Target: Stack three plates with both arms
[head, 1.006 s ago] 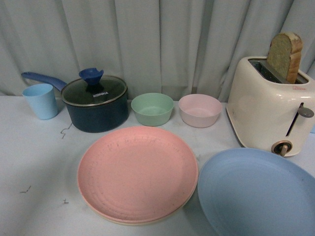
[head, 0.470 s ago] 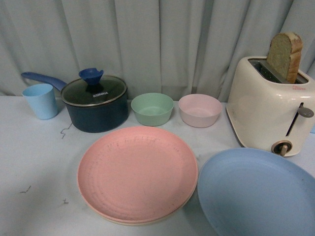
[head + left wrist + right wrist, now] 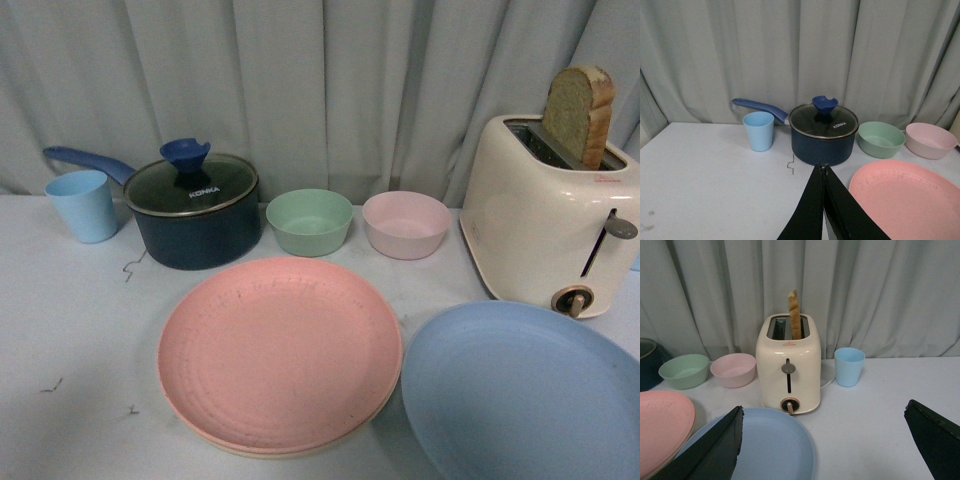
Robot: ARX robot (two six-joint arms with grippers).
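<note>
Stack at centre front of tabletop (image 3: 70,330): pink plate (image 3: 280,350) on cream plate (image 3: 265,453) (only a thin rim of the cream one shows). Blue plate (image 3: 520,395) lies flat to the right, just beside the stack, in front of toaster (image 3: 545,225) with bread slice (image 3: 578,115) sticking up. Behind the stack: lidded dark pot (image 3: 195,215), green bowl (image 3: 309,221), pink bowl (image 3: 406,224). Left tool (image 3: 823,171) is narrow, fingers pressed together, holding nothing, near the pink plate's edge. Right tool (image 3: 824,412) is spread wide and empty, one finger showing over the blue plate.
</note>
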